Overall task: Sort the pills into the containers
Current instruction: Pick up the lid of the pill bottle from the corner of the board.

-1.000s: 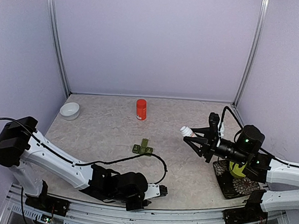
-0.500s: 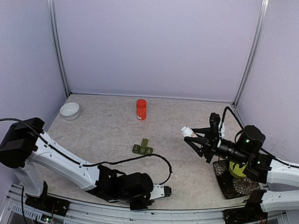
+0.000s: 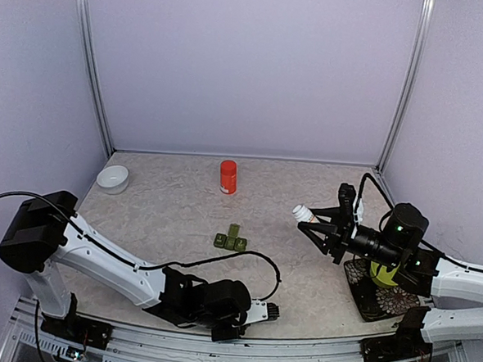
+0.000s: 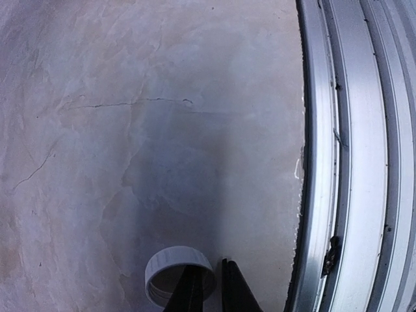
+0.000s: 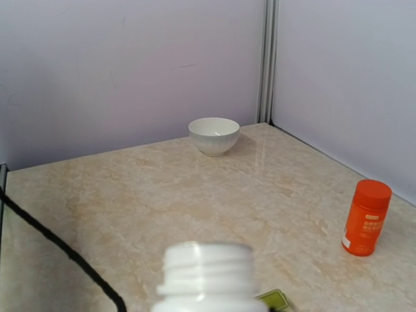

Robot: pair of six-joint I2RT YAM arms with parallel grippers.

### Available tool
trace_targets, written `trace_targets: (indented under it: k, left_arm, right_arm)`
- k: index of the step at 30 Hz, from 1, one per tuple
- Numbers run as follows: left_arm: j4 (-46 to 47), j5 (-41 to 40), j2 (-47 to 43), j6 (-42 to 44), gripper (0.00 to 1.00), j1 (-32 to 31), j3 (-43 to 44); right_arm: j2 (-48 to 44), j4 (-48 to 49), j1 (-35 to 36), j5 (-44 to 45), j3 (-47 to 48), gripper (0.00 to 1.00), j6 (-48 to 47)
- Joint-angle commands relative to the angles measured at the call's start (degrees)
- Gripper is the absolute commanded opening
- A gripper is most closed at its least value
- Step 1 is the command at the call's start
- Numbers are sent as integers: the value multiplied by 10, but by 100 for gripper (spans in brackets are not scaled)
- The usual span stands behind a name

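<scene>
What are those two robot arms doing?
They look to be getting ready to sort pills. The right gripper holds a white plastic bottle, its top off, up in the air. The left gripper is nearly shut and still closing, low by the near edge of the table, right at a round white cap lying open side up. I can't tell if it pinches the rim. The small dark green pill box sits mid-table, untouched. No pills show.

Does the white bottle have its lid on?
No, the white bottle shows a bare threaded neck with no lid on it.
</scene>
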Motion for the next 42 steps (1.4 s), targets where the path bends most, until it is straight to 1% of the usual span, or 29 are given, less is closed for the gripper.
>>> trace_targets:
  k: [1, 5, 9, 12, 16, 20, 25, 27, 32, 36, 38, 42]
  left_arm:
    - [-9, 4, 10, -12, 10, 8, 14]
    - [2, -7, 3, -22, 7, 14, 11]
    - [19, -14, -5, -37, 0, 22, 6]
    - [33, -10, -15, -44, 0, 27, -2]
    - [59, 25, -43, -62, 0, 42, -17]
    - [104, 102, -81, -95, 0, 74, -43]
    - [195, 235, -120, -168, 0, 128, -87]
    - [235, 285, -125, -204, 0, 151, -106]
    - [334, 386, -114, -323, 0, 202, -140]
    - [414, 448, -93, -417, 0, 242, -164]
    - [472, 477, -80, -460, 0, 256, -177]
    - [545, 494, -55, -535, 0, 272, -197]
  right_arm:
    - [-4, 8, -6, 1, -3, 0, -2]
    - [-2, 8, -6, 1, -1, 0, 0]
    - [0, 10, -6, -1, -1, 0, 2]
    - [2, 11, -6, -3, 0, 0, 3]
    - [4, 11, -6, -3, 1, 0, 3]
    - [5, 15, -6, -4, -1, 0, 5]
    - [5, 16, -7, -5, -3, 0, 5]
    - [4, 17, -7, -6, -4, 0, 6]
    - [1, 17, -7, -7, -4, 0, 6]
    - [1, 18, -7, -8, -5, 0, 6]
    - [2, 19, -7, -8, -6, 0, 6]
    - [2, 19, -7, -9, -6, 0, 7]
